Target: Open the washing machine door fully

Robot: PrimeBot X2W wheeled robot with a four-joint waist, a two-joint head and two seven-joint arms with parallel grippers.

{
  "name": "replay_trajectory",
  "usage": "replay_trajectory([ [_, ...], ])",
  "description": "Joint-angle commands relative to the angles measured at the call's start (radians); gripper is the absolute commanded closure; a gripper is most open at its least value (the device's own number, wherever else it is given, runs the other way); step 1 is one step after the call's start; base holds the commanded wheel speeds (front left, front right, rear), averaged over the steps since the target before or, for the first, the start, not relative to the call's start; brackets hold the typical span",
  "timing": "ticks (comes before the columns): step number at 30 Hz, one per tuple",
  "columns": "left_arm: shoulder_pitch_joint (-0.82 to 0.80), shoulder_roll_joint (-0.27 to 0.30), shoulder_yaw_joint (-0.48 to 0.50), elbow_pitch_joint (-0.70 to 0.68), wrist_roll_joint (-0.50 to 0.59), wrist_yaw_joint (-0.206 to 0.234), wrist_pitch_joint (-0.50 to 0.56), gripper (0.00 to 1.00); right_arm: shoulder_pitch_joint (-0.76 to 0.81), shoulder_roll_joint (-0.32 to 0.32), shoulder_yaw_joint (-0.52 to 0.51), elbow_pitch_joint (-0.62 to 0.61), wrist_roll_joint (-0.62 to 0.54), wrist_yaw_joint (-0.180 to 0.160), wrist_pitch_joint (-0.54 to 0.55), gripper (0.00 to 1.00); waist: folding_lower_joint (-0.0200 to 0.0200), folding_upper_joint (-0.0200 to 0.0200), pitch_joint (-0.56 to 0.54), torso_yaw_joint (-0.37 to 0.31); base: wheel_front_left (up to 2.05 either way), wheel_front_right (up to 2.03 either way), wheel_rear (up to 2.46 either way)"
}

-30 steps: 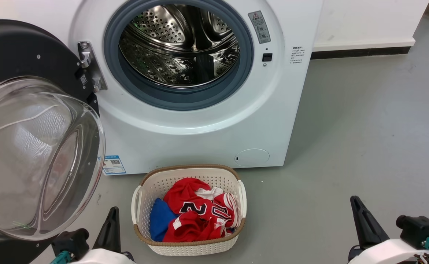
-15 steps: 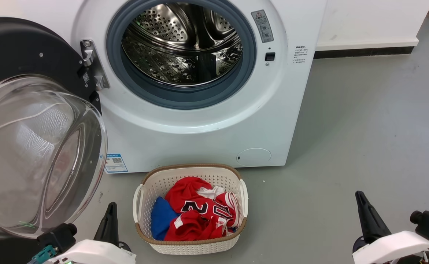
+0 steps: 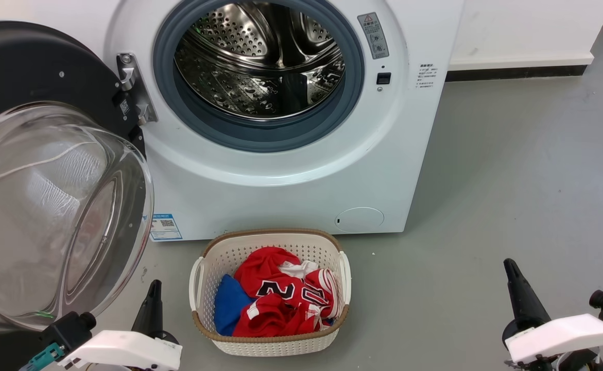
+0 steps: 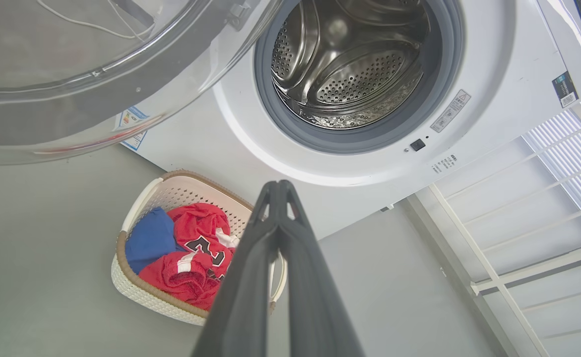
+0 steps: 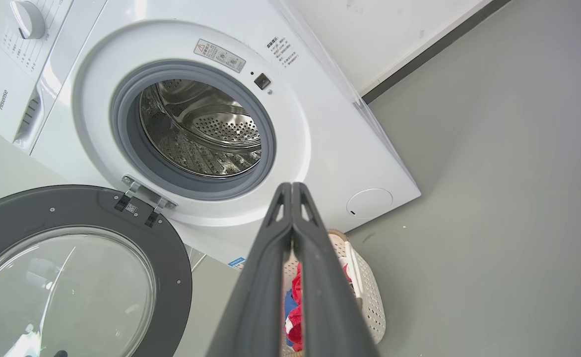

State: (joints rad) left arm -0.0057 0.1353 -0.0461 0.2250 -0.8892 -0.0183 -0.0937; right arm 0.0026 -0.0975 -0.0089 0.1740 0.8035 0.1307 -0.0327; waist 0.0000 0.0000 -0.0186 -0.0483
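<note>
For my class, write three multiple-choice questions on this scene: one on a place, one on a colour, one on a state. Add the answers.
1. Where is the basket?
A. inside the drum
B. on the floor before the machine
C. on top of the machine

2. What colour is the door rim?
A. white
B. black
C. blue

3. How are the left claw and right claw?
A. both shut, empty
B. both wide open
C. gripping the door

Answers:
1 B: it stands on the grey floor below the machine's front.
2 B: its wide outer ring is black.
3 A: each wrist view shows the fingertips touching with nothing between them.
</note>
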Motion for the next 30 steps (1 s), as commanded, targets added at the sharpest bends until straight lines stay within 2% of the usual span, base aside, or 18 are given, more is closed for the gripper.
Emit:
replay_trajectory([
  [1, -0.031, -0.002, 0.013, -0.008, -0.031, -0.010, 0.008, 1.00, -0.025, 0.001, -0.007, -0.005, 0.038, 0.000, 0.006, 1.00, 0.0000, 0.0000, 0.000, 0.001, 0.00, 0.00, 0.00],
  [30, -0.065, -0.036, 0.076, 0.003, -0.319, -0.054, 0.093, 1.00, -0.064, 0.018, -0.044, 0.026, 0.363, 0.000, 0.062, 1.00, 0.0000, 0.0000, 0.007, 0.017, 0.00, 0.00, 0.00],
])
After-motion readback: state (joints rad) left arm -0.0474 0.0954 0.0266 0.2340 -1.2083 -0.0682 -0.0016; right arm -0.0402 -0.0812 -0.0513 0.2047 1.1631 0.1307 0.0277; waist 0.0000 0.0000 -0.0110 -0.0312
